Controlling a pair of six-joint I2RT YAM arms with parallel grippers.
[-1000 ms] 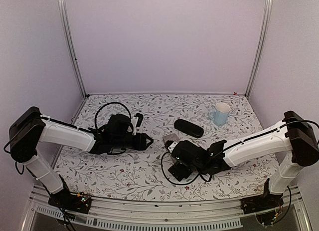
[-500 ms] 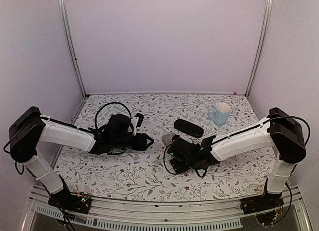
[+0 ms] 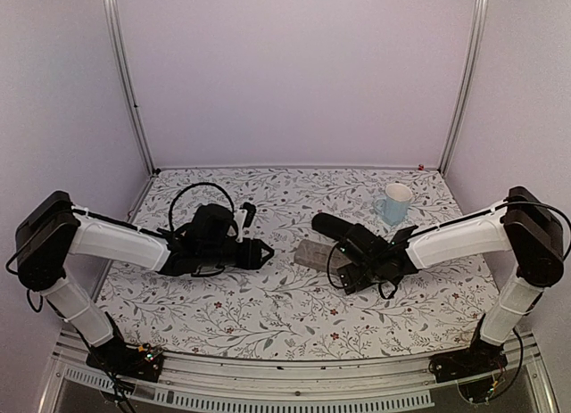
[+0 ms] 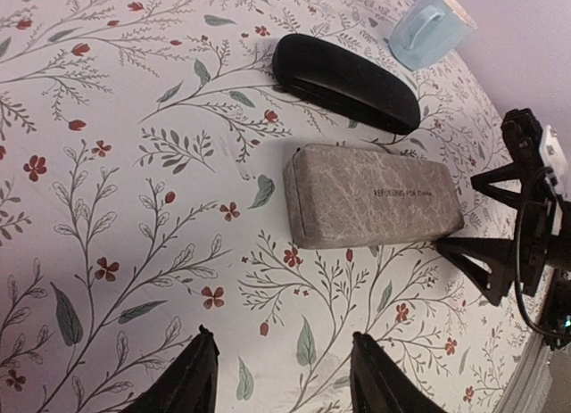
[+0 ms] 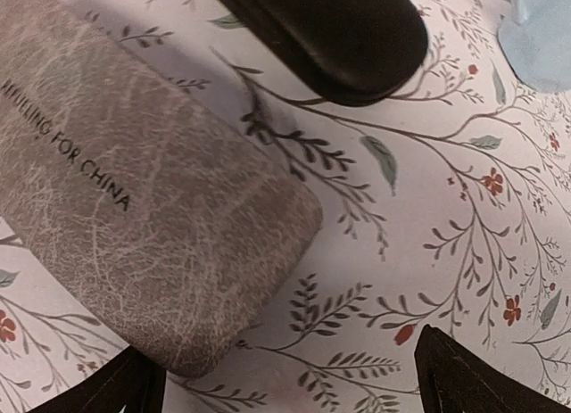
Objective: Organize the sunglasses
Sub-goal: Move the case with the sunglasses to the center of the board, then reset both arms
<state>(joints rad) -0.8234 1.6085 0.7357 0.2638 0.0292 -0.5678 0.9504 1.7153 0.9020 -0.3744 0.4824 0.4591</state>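
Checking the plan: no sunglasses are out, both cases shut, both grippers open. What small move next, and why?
Probably draw the right gripper back from the grey case. It and the black case lie shut, no sunglasses show, and the left gripper, like the right, is open and empty, so nothing seems left to grasp.

Grey case (image 5: 134,199), just ahead of the right gripper's (image 5: 285,391) spread jaws: matt cover that looks like cloth or leatherette, with a fine crackled grain and dark printed lettering.
Black case (image 5: 330,29), beyond the grey one: smooth shell with a soft, low sheen.
Mug (image 5: 540,38), far right of the jaws: pale blue, smooth — looks like glazed ceramic.
Table cover (image 4: 107,163), ahead of the left gripper (image 4: 281,382): matt sheet printed with a floral pattern — cloth or paper cannot be told.
Fingers (image 4: 192,382) of both grippers: black matt plastic.
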